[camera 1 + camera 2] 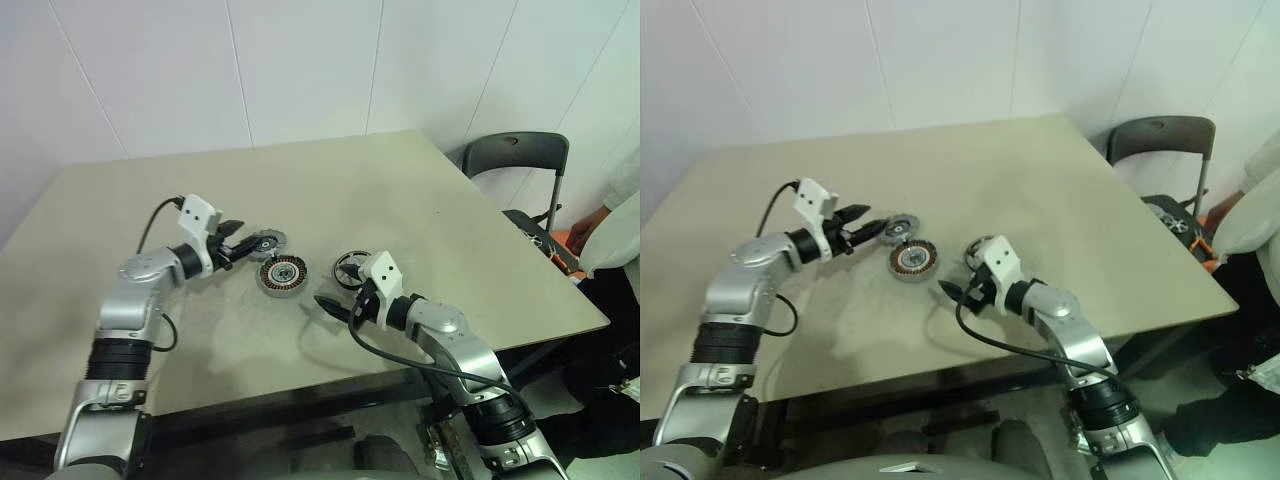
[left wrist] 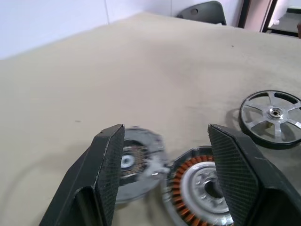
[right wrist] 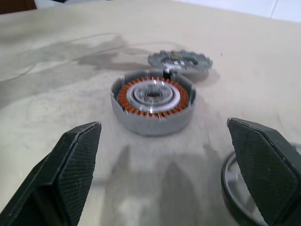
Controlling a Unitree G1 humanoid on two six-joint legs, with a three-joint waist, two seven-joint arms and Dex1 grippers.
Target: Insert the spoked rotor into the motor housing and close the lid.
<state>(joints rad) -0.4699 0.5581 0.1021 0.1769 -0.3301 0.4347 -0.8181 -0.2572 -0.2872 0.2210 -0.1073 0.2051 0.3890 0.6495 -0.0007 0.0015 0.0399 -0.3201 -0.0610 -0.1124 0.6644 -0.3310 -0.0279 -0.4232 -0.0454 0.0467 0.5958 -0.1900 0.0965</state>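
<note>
RISK: left gripper [image 1: 237, 238], jaws apart and empty, hangs over lid [image 1: 266, 242]; a low sweep could knock it into housing [image 1: 282, 275] | right gripper [image 1: 328, 305] wide open, empty, could clip rotor [image 1: 349, 268] | LOOK: copper-ringed housing open at table centre; lid at its 11 o'clock, touching; spoked rotor at 3 o'clock, apart.

Beige table [image 1: 400, 200] before white panelled walls [image 1: 300, 60], dark grey chair [image 1: 515, 155] at its far right corner.

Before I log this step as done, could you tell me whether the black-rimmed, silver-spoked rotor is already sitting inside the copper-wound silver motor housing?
No, the spoked rotor lies flat on the table apart from the open motor housing.
</note>
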